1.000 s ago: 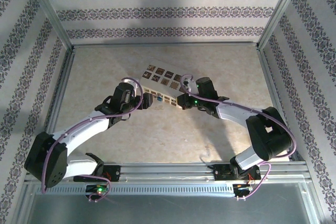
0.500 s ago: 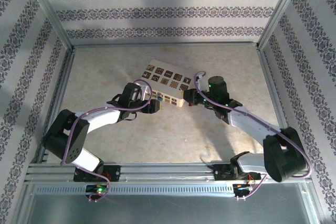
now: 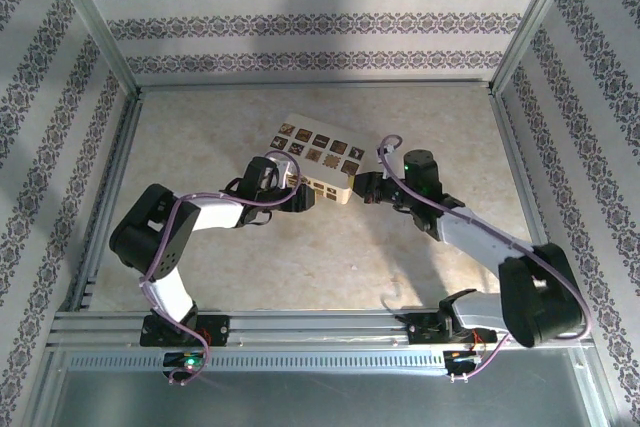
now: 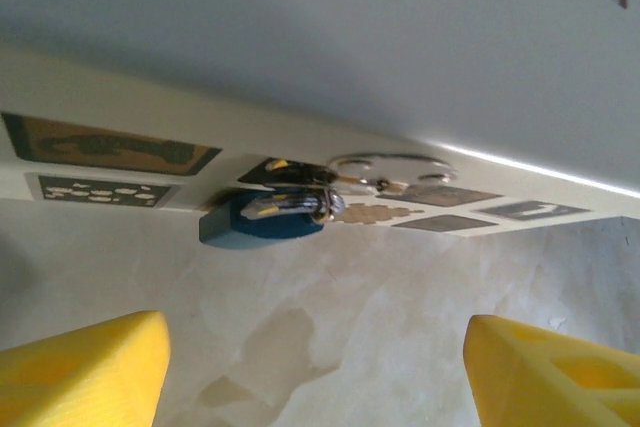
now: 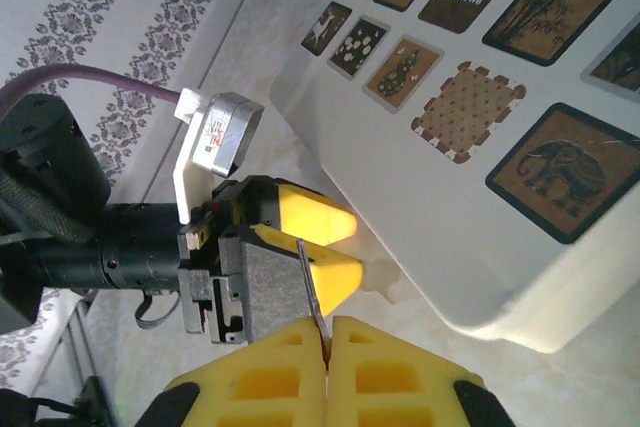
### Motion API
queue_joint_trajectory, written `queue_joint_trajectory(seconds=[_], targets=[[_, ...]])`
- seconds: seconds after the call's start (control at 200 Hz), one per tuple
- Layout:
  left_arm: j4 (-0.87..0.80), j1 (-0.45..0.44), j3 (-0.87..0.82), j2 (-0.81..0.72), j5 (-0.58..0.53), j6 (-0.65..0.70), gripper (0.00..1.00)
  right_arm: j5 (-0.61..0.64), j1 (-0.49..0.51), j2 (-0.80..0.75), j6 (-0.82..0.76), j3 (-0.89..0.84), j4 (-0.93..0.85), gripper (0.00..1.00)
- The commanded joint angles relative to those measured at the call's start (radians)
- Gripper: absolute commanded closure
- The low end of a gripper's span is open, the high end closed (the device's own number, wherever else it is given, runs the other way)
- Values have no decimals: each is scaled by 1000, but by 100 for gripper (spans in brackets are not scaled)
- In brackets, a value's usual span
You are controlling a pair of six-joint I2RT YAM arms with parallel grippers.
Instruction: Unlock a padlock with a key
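Note:
A blue padlock [image 4: 258, 221] hangs by its silver shackle from a metal hasp [image 4: 392, 169] on the front of the white picture box [image 3: 318, 159]. My left gripper [image 4: 315, 377] is open, its yellow fingers [image 4: 85, 372] spread wide just short of the padlock with bare table between them. In the top view the left gripper [image 3: 293, 194] sits at the box's near left side. My right gripper [image 5: 328, 335] is shut on the key [image 5: 311, 289], whose thin silver blade sticks out towards the left gripper's fingers [image 5: 318, 217]. The right gripper [image 3: 366, 187] is beside the box's near right corner.
The box [image 5: 450, 137] carries several brown picture tiles on top and stands mid-table. Aluminium frame rails [image 3: 110, 182] and patterned walls enclose the table on three sides. Both arms reach across the table from its near edge.
My left gripper has moved right, up to the box's front, and its jaws have narrowed a little. The right gripper has shifted slightly right with the key still pinched.

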Motion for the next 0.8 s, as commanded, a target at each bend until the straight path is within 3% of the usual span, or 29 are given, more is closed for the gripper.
queue_joint_trajectory(seconds=[0.0,0.42,0.795], targets=[[116,13,12,25,24,-33,23,-51,3,83,41,83,100,100],[164,32,-2,46,10,-29,24,-45,28,468,69,346,153,100],[142,40,37,70,25,2,25,7,35,526,50,311,99,100]])
